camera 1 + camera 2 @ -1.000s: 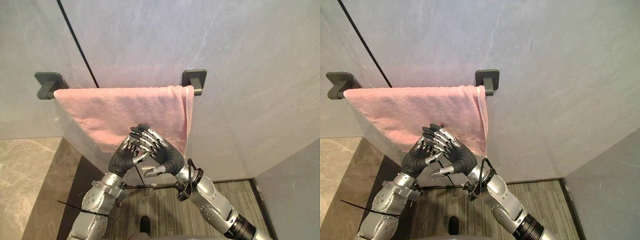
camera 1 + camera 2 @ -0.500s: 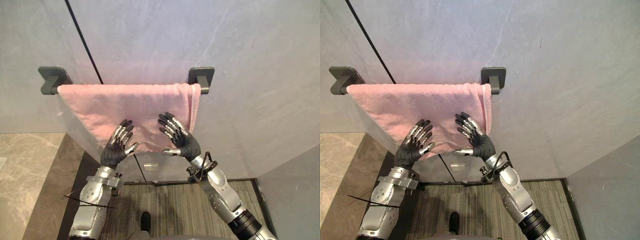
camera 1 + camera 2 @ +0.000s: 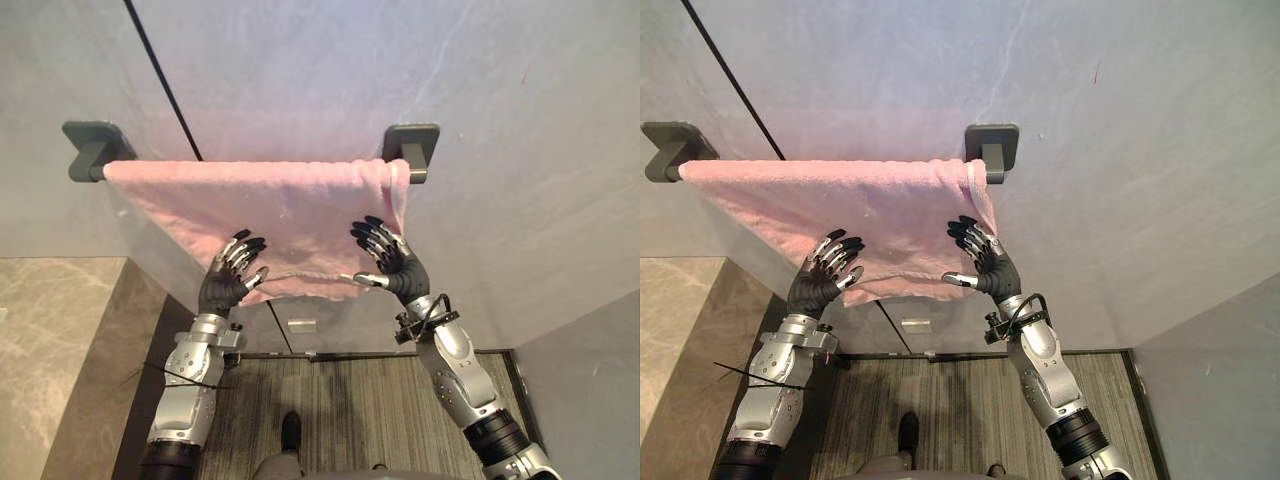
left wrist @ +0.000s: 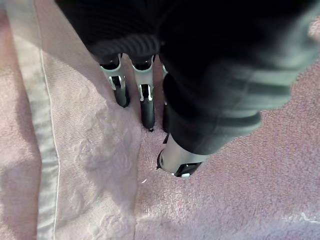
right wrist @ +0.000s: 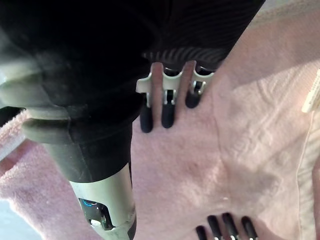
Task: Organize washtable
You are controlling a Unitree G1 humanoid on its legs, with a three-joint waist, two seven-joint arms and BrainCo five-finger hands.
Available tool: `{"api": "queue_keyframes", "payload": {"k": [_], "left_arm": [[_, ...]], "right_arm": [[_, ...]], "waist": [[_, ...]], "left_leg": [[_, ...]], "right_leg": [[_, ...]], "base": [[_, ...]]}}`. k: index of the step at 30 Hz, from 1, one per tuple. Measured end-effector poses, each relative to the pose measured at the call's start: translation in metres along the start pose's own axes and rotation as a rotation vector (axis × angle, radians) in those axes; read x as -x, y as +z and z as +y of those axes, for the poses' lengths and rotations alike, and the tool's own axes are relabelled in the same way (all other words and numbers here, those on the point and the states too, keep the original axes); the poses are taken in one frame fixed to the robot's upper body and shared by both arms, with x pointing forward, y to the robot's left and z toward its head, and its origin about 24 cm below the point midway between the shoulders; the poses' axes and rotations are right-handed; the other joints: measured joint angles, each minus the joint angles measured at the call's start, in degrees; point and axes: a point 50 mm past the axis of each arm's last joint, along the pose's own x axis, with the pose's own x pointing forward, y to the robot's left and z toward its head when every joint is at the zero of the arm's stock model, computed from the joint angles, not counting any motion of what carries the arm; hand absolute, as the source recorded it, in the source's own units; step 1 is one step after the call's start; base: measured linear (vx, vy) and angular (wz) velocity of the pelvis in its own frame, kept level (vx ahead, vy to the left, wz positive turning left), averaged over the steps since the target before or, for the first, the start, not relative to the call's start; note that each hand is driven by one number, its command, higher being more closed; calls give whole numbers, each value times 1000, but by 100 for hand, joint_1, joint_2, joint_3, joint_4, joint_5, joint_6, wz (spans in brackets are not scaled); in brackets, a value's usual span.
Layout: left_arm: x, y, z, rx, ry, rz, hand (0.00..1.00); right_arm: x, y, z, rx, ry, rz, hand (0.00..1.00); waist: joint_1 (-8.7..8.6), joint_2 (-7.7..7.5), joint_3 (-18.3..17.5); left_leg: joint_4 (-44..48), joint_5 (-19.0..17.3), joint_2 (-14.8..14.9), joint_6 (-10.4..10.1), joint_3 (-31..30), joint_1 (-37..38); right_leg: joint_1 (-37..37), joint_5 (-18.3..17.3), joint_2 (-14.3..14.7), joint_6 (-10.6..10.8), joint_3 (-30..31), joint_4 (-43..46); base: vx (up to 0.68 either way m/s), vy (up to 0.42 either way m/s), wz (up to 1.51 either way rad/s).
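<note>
A pink towel hangs over a rail between two dark grey wall brackets. My left hand lies flat on the towel's lower left part, fingers straight and spread. My right hand presses the lower right part near the towel's side edge, fingers also straight. Between the two hands the towel's bottom hem runs taut. In the left wrist view the fingers rest straight on the cloth beside a woven band. The right wrist view shows its fingers flat on the towel.
A grey wall with a black seam backs the towel. A beige stone counter stands at the left. Below lies a striped floor mat, with a small fitting at the wall's foot.
Both hands started together in front of the towel's lower middle and have slid apart, left hand leftward and right hand rightward, pulling the hem straight. The camera has shifted slightly.
</note>
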Motion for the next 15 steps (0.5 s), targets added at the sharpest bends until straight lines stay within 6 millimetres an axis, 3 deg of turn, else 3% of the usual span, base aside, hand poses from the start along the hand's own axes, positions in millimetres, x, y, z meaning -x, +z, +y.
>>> {"api": "queue_keyframes", "payload": {"k": [9, 15], "left_arm": [[3, -8, 7, -35, 40, 42, 0], [12, -31, 8, -37, 70, 136, 0]], "right_arm": [[2, -3, 2, -3, -8, 5, 0], [25, -26, -7, -34, -81, 108, 0]], "waist": [[1, -24, -2], [10, -52, -17]], "left_leg": [[-28, 0, 70, -13, 31, -13], [-1, 1, 61, -14, 54, -13]], "right_leg": [[-79, 39, 98, -52, 20, -16], [-64, 43, 69, -45, 33, -46]], "base": [[-49, -4, -4], [16, -4, 0]]}}
